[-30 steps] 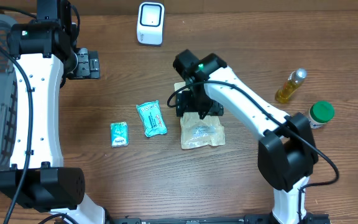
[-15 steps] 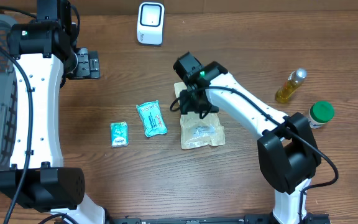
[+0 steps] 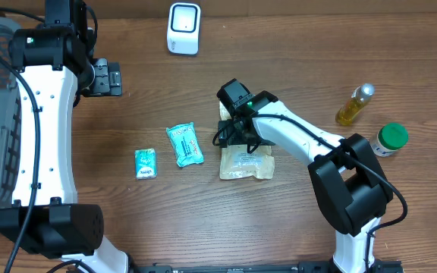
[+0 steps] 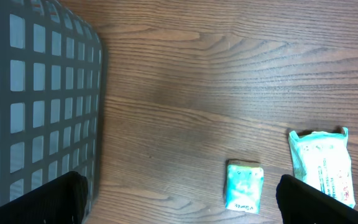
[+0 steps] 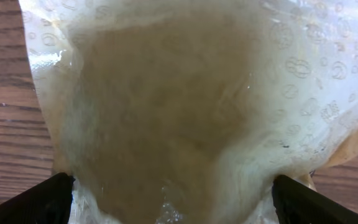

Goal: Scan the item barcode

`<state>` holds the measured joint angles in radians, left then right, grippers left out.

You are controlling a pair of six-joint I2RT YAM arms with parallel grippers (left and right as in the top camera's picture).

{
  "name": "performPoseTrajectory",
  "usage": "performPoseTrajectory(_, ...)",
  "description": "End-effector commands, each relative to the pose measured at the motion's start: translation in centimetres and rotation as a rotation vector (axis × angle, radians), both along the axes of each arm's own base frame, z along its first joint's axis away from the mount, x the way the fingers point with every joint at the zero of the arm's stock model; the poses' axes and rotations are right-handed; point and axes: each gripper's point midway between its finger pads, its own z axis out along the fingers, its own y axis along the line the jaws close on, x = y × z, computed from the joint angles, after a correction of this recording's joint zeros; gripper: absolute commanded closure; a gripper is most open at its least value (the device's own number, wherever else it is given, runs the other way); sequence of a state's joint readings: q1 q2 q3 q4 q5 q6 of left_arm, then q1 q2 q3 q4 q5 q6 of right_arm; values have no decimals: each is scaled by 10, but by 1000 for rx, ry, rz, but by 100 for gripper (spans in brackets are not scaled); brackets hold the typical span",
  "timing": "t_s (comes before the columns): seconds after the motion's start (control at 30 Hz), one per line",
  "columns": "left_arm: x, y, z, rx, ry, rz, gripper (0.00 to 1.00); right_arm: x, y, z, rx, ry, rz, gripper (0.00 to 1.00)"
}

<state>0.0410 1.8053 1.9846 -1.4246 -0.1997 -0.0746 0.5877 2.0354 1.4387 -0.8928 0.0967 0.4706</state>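
The right claw (image 5: 173, 190) is standing spread to its full width over a crinkled, translucent plastic pouch (image 3: 246, 161), with 1 dark finger (image 5: 39, 199) showing at each lower corner of the wrist view. The pouch is bulging up between them, its film printed with faint round marks and its filling looking pale beige and cloudy. Whether the pads are touching the film cannot be told. In the overhead view the pouch is lying flat near the middle of the brown wood-grain worktop (image 3: 302, 53), its far end hidden under the claw and its near end showing a white label.

The white, rounded scanner (image 3: 183, 28) is standing well apart from the pouch, at the far edge.

The left claw (image 4: 179, 190) is also gaping wide with nothing in it, hanging above bare wood beside a grey plastic basket (image 4: 36, 93) with a square-grid wall.

2 teal foil packets are lying to the left of the pouch: a small square packet (image 3: 146, 163) and a larger oblong packet (image 3: 184, 144) with crimped ends. To the right, a slim bottle (image 3: 355, 105) of amber liquid is standing upright, and a green-lidded jar (image 3: 391, 139) is sitting just beside the right arm's elbow.
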Motion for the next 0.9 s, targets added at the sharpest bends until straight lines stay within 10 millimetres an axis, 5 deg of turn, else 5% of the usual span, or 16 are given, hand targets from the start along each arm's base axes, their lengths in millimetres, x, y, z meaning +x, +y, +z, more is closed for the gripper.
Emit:
performPoseTrajectory(0.0, 2, 1, 4, 12, -10, -5, 0, 13, 2, 26, 10, -44, -8, 0)
performPoseTrajectory(0.2, 2, 1, 4, 12, -10, -5, 0, 26, 8, 94, 24, -95, 21, 0)
performPoseTrajectory(0.3, 2, 1, 4, 12, -10, -6, 0, 20, 4, 114, 12, -76, 21, 0)
performPoseTrajectory(0.6, 2, 1, 4, 12, -10, -5, 0, -22, -5, 91, -3, 115, 21, 0)
performPoseTrajectory(0.87, 2, 1, 4, 12, -10, -5, 0, -46, 20, 64, 139, 229, 43, 0)
